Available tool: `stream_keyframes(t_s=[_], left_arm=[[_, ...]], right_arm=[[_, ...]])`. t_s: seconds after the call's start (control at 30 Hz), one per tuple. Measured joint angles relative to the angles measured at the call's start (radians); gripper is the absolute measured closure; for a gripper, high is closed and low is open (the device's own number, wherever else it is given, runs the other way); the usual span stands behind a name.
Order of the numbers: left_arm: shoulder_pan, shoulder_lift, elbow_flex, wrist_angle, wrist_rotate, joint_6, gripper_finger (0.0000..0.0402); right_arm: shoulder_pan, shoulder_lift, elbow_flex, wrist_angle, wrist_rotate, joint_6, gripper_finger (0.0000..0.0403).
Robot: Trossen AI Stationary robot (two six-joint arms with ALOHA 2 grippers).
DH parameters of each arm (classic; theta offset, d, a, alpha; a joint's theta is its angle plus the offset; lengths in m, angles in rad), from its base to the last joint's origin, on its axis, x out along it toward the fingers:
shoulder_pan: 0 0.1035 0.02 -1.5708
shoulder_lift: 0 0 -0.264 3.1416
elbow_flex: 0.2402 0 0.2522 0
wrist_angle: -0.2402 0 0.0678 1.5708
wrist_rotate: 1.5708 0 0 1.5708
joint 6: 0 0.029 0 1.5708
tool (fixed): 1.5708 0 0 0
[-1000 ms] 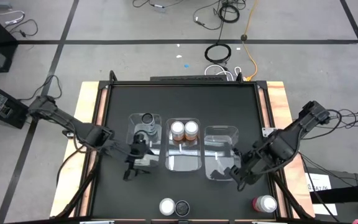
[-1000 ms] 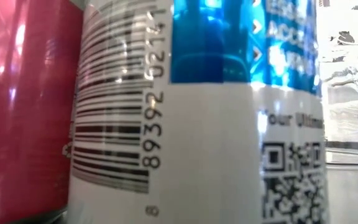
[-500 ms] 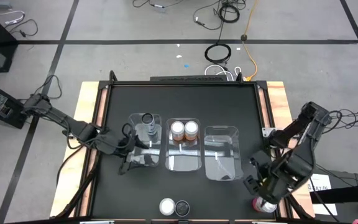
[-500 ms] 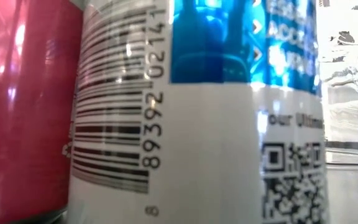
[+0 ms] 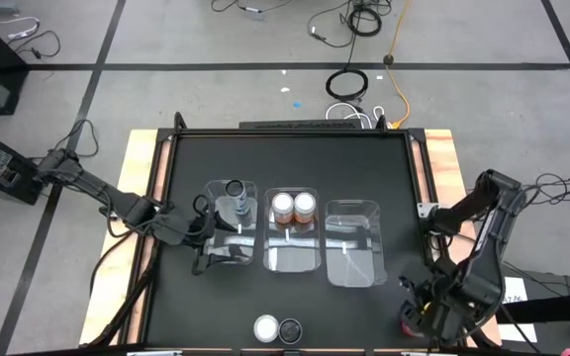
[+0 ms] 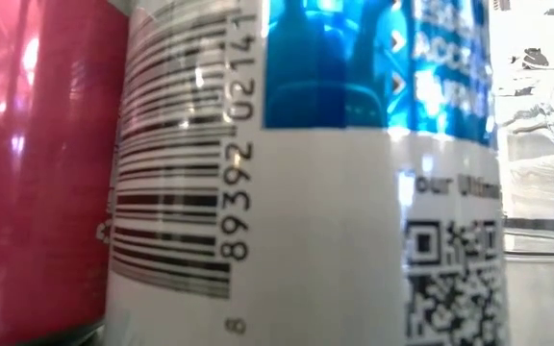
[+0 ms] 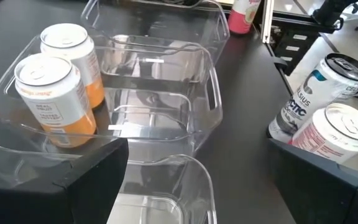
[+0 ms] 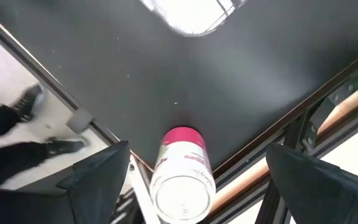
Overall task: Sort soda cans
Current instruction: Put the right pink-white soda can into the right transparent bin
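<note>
Two orange cans (image 5: 294,206) stand upright in the middle clear bin (image 7: 61,81). A dark-topped pale can (image 5: 236,189) stands in the left bin. At the near edge, a pink can (image 5: 265,327) and a dark-topped white and blue can (image 5: 290,329) stand side by side, filling the low view (image 6: 306,173). Another pink can (image 8: 182,168) stands upright at the near right corner. My right gripper (image 8: 191,186) is open above it, one finger on either side and apart from it. My left gripper (image 5: 204,259) is open at the left bin's near left side.
The right clear bin (image 5: 352,242) holds nothing. The table's wooden and metal edge rail (image 8: 272,155) runs close beside the corner can. A person's feet (image 8: 23,124) are on the floor beyond the table edge. Bare black table lies between the bins and the near cans.
My right gripper has swung from the right bin's near end toward the table's near right corner and now hangs over the pink can there. My left gripper has drawn back a little toward the table's left edge. No can has moved.
</note>
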Motion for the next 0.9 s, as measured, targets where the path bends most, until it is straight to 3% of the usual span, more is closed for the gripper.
stream_keyframes(t_s=[0.33,0.57,0.9], left_arm=[[0.000,0.000,0.000,0.035,-0.003,-0.027,0.0017],[0.000,0.000,0.000,0.059,-0.004,-0.079,0.0017],[0.000,0.001,0.000,0.076,-0.008,-0.106,0.0017]], right_arm=[[0.045,0.103,0.000,0.041,-0.004,-0.178,0.0032],[0.054,0.124,0.000,0.036,-0.054,-0.186,0.0032],[0.127,0.118,-0.001,0.061,-0.011,-0.203,0.0032]])
